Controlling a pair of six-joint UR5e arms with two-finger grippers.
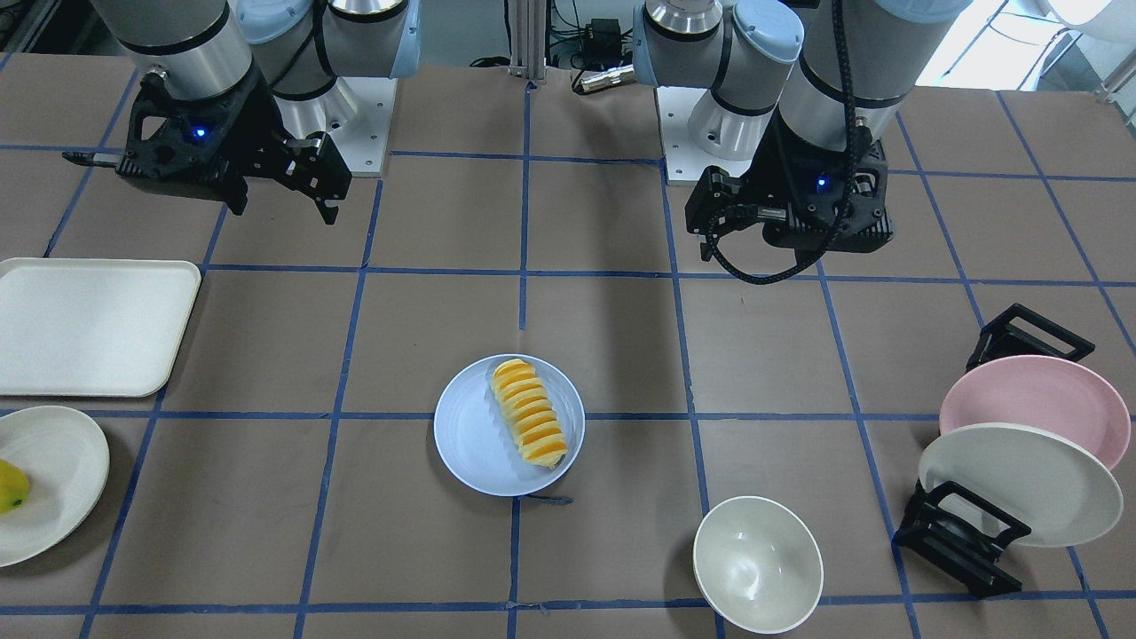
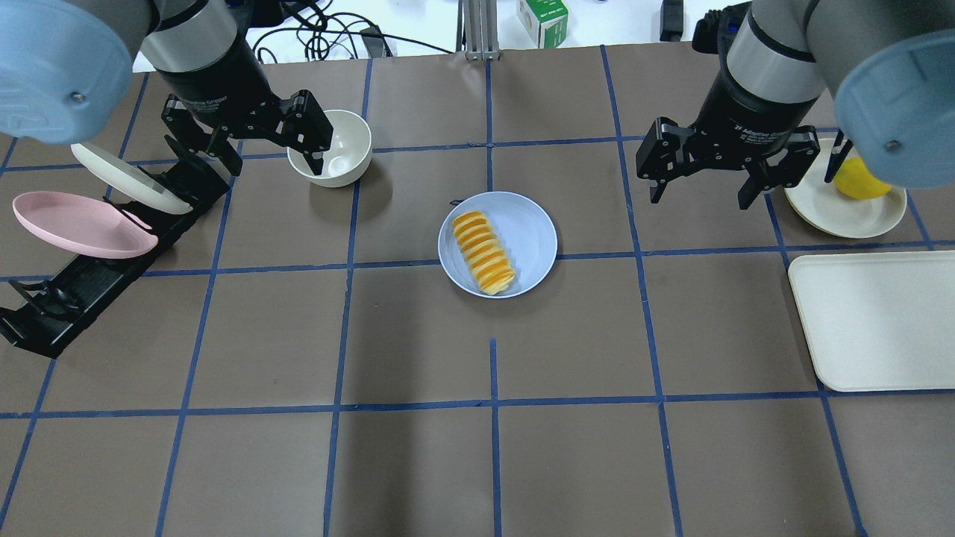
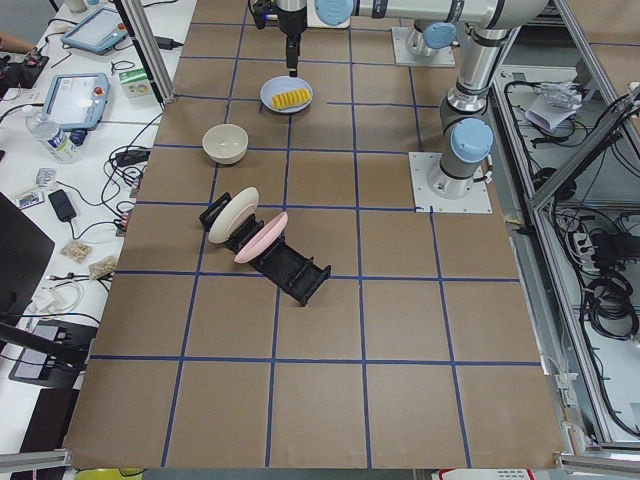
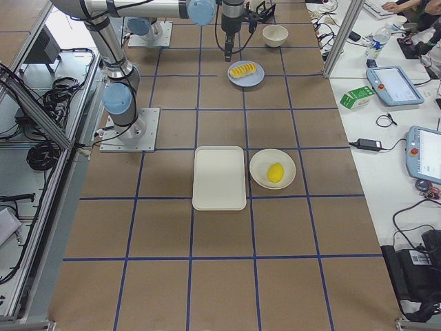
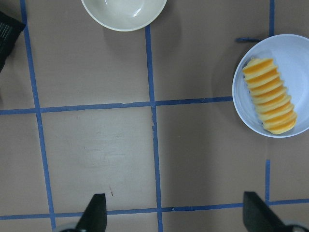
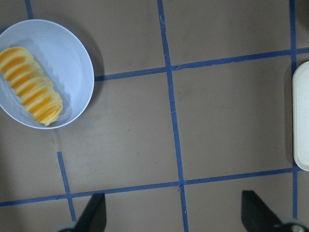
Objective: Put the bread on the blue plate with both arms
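The bread point(image 2: 483, 252) lies on the blue plate point(image 2: 533, 231) at the table's middle, along the plate's left side and reaching its near rim. It also shows in the front view point(image 1: 530, 413) and in both wrist views point(image 5: 270, 95) point(image 6: 31, 84). My left gripper point(image 2: 257, 160) is open and empty, raised over the table left of the plate, beside a cream bowl. My right gripper point(image 2: 701, 200) is open and empty, raised right of the plate. Neither touches the bread or the plate.
A cream bowl point(image 2: 332, 148) sits far left of the blue plate. A black rack point(image 2: 82, 283) holds a pink plate point(image 2: 74, 224) and a cream plate point(image 2: 127, 179) at the left edge. A cream tray point(image 2: 873, 321) and a cream plate with a yellow fruit point(image 2: 858, 179) lie at the right.
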